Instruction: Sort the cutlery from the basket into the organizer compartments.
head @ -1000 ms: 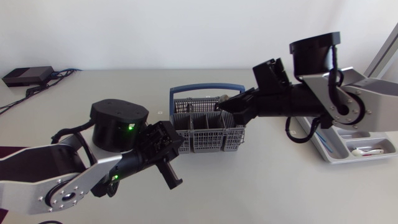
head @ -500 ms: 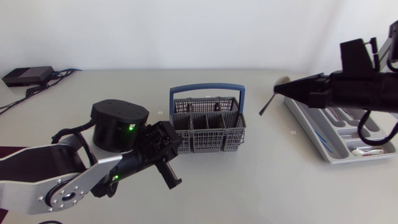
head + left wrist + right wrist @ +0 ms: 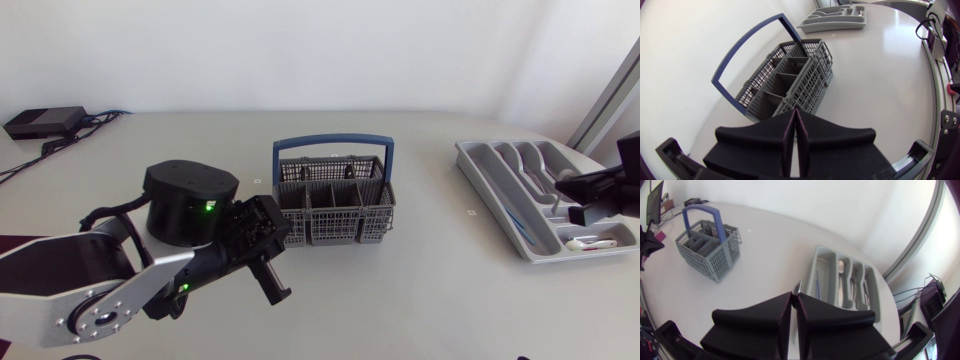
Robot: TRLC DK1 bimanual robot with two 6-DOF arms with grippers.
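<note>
The grey basket [image 3: 333, 208] with a blue handle stands mid-table; no cutlery shows in its compartments [image 3: 785, 80]. At the right lies the grey organizer [image 3: 500, 205], holding a white spoon [image 3: 590, 243], a blue piece and some metal pieces. My right gripper [image 3: 566, 190] hangs over the organizer's near end, shut on a thin metal piece of cutlery whose tip [image 3: 799, 286] pokes out between the fingers. In the right wrist view the organizer [image 3: 812, 277] lies just ahead of the gripper [image 3: 794, 299], the basket [image 3: 707, 245] far off. My left gripper [image 3: 272, 280] rests shut and empty, short of the basket [image 3: 794, 114].
A black box [image 3: 45, 122] with cables sits at the table's far left corner. My left arm's black round wrist housing hangs left of the basket. Bare tabletop lies between basket and organizer.
My right arm has lifted a piece of cutlery out of the basket and carried it right, to above the organizer. The left arm has kept still.
</note>
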